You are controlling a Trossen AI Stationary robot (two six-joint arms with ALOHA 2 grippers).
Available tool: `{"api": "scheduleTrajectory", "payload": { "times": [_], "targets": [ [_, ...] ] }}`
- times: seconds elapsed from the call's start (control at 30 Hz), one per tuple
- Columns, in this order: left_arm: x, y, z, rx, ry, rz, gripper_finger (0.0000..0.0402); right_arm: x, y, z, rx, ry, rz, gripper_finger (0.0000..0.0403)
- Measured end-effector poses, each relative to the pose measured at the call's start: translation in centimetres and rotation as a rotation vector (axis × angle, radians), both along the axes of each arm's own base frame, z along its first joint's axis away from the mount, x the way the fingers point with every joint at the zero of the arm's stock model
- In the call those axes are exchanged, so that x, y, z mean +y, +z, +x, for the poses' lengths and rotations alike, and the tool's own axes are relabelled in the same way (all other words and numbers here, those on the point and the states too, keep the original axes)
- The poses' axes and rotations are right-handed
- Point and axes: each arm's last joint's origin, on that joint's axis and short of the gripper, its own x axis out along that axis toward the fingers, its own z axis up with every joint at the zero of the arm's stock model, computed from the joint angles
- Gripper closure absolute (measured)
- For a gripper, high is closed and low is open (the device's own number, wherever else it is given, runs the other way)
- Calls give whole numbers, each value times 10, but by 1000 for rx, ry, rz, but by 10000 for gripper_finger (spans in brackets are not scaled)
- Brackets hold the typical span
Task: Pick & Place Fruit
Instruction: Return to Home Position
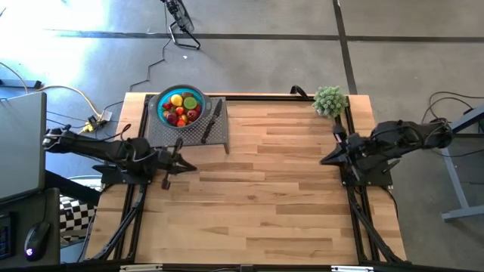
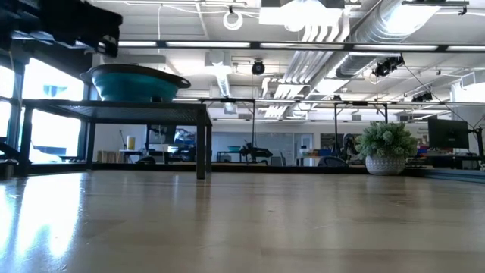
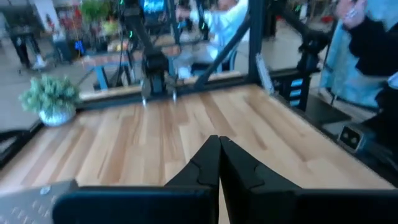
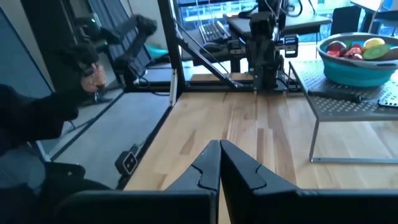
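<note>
Closest to your lens, the left gripper (image 3: 219, 140) has its two dark fingers (image 3: 202, 168) pressed tip to tip with nothing between them, held over the bare table (image 1: 287, 196). The right gripper (image 4: 219, 144) is clenched empty in the same way, and the two point at each other across the wood, well apart. The fruit (image 1: 181, 108) lies piled in the teal bowl (image 1: 162, 100), which stands on the grey shelf (image 1: 221, 136) near your left fingertips and well apart from the right ones. The black-handled knife (image 1: 212, 121) lies on the shelf just beside the bowl. The plant ball (image 1: 330, 100) sits at the table's corner, near the right fingers.
</note>
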Motion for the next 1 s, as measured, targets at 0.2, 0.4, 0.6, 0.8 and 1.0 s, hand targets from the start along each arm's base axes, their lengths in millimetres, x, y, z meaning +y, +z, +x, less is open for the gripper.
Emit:
{"api": "scheduleTrajectory", "payload": {
  "times": [0.2, 0.4, 0.6, 0.8, 1.0],
  "targets": [
    [2, -12, -17, -65, -24, -4, 402, -2, 1, -7, -9, -1, 7, 401],
    [4, -23, -30, -127, -41, -16, 402, -3, -1, -9, 12, -14, 24, 401],
    [5, -32, -39, -172, -40, -22, 402, -3, -1, -9, 13, -14, 24, 401],
    [5, -35, -38, -158, -31, -25, 402, -3, -1, -9, 19, -23, 43, 401],
    [5, -48, -34, -170, -16, -29, 402, -4, -1, -10, 17, -32, 47, 401]
  ]
}}
